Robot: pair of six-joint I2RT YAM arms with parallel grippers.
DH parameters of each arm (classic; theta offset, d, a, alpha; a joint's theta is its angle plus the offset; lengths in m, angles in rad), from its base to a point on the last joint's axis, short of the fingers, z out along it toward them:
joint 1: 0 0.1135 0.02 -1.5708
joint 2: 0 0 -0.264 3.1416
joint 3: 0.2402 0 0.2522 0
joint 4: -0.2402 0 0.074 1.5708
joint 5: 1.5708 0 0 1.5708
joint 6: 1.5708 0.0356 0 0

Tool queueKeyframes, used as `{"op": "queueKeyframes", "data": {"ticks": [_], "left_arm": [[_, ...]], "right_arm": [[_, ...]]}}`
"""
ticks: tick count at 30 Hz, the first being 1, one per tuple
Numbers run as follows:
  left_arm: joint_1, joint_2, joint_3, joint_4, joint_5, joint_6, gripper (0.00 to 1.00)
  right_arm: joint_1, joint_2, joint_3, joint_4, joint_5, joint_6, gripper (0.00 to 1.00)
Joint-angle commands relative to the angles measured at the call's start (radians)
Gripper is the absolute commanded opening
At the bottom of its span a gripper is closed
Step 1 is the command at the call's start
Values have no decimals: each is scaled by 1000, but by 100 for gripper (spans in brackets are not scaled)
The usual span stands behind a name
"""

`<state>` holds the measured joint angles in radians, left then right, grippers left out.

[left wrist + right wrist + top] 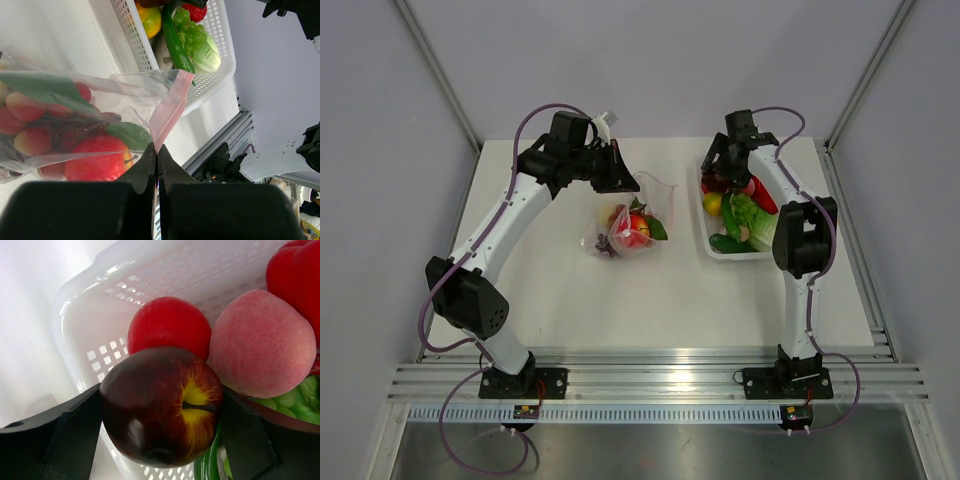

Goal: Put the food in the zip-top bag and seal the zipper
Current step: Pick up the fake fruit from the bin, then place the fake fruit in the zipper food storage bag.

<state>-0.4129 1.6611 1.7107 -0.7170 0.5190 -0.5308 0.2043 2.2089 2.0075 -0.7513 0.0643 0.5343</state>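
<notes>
Overhead, the left gripper (pixel 617 179) sits at the 11 o'clock corner of the zip-top bag (pixel 632 228). The bag lies on the white table (pixel 570 300), a little left of centre. The left wrist camera shows the gripper's two black fingers (pixel 142 172) pressed flat together with no gap. The pinkish-red zipper (pixel 171 107) runs down from 1 o'clock and is pinched at its near end between their tips. Behind the strip the clear bag bulges toward 9 o'clock. Inside it, a red apple (pixel 92 162) lies just beside the fingers, lychees (pixel 30 140) crowd the left, and a green leaf (pixel 131 134) rests against the plastic.

At 3 o'clock from the bag, apart from it, stands the white mesh basket (pixel 738 257). It still holds a lemon (pixel 713 204) and green vegetables (pixel 745 215).

The right gripper (pixel 162 440) hangs over the basket's 12 o'clock end, closing on a dark red apple (pixel 160 400). The apple has a yellow starburst around its stem, which points to 3 o'clock in the wrist view. It fills the space between the two fingers, touching both. Just past it, at 12 o'clock, lies a red tomato (pixel 167 329). A pink peach (pixel 262 342) sits at 2 o'clock, and a red pepper (pixel 295 270) shows in the top right corner.
</notes>
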Motion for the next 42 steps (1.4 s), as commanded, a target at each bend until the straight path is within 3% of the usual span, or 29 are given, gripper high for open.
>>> {"op": "queueKeyframes", "data": {"ticks": [1,5,10,19,24,26,34,42], "left_arm": [[5,-26,32,37,29,11,0],[5,-26,27,42,32,8,0],[5,-23,23,54,32,0,0],[5,-20,20,60,32,-5,0],[5,-17,21,64,33,-8,0],[5,-15,21,65,33,-12,0],[5,-20,21,71,50,-24,0],[5,-40,6,105,111,-46,0]], "right_arm": [[-14,-61,-25,55,3,-10,82],[-16,-115,-76,72,29,-19,69],[-16,-271,-205,164,61,-20,68],[-10,-541,-328,164,28,-30,68],[95,-684,-397,161,9,-23,69],[202,-729,-411,147,32,-20,70],[424,-738,-467,205,6,90,70],[446,-618,-451,237,6,99,71]]}}
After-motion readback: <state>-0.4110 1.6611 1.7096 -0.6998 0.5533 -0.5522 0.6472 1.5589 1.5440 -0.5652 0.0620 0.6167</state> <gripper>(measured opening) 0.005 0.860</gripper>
